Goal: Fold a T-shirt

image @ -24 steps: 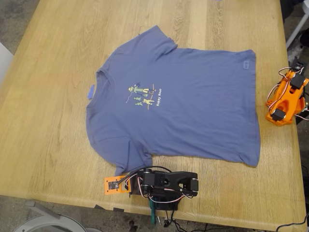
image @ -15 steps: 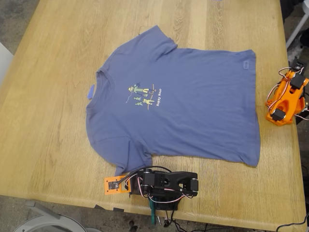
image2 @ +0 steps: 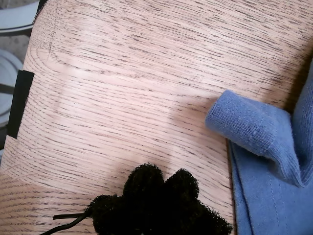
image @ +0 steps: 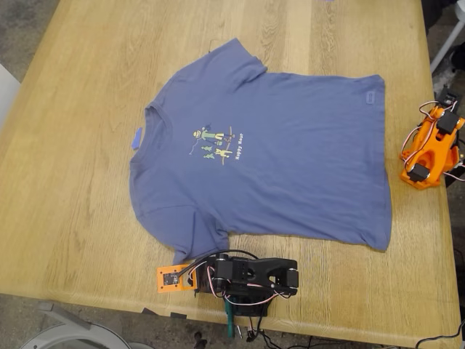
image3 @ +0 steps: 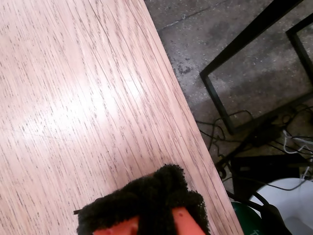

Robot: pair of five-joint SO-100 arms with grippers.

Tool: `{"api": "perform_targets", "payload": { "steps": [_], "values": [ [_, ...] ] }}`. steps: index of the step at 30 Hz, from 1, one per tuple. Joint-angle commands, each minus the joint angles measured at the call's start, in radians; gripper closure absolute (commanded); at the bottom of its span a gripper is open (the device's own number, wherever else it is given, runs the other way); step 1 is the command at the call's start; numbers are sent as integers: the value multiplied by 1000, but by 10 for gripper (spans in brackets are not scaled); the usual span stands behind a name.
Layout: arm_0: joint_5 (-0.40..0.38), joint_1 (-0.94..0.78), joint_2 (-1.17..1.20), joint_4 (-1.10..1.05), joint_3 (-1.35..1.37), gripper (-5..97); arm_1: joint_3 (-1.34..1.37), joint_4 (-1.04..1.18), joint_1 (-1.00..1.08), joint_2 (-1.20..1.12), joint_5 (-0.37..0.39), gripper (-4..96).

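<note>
The slate-blue T-shirt [image: 290, 160] lies flat and face up on the wooden table [image: 73, 218], collar toward the exterior view's left and hem toward its right. Its small cartoon print [image: 218, 143] shows on the chest. The first arm [image: 251, 276], black with an orange part, is folded at the table's near edge, just below one sleeve. My first gripper [image2: 161, 193] has its black foam pads together over bare wood, with the curled sleeve tip [image2: 254, 127] beside them and not touching. My second gripper [image3: 154, 208], on the orange arm [image: 430, 145], is shut over the table edge, away from the shirt.
A tiny blue scrap [image: 136, 138] lies by the collar. The second wrist view shows the table edge [image3: 188, 132] with the floor below it, a black metal frame [image3: 244, 46] and cables [image3: 215, 137]. A strip of black tape [image2: 19, 103] marks the table edge.
</note>
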Motion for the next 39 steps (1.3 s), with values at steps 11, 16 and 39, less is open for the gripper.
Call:
{"api": "perform_targets", "payload": {
  "steps": [11, 16, 39],
  "values": [
    [-14, 3, 107, 6, -14, 916, 67, -3, 40, -3, 8, 909],
    [-14, 3, 107, 6, -14, 916, 67, -3, 40, -3, 8, 909],
    [-14, 3, 107, 6, -14, 916, 67, -3, 48, -3, 9, 909]
  ]
}}
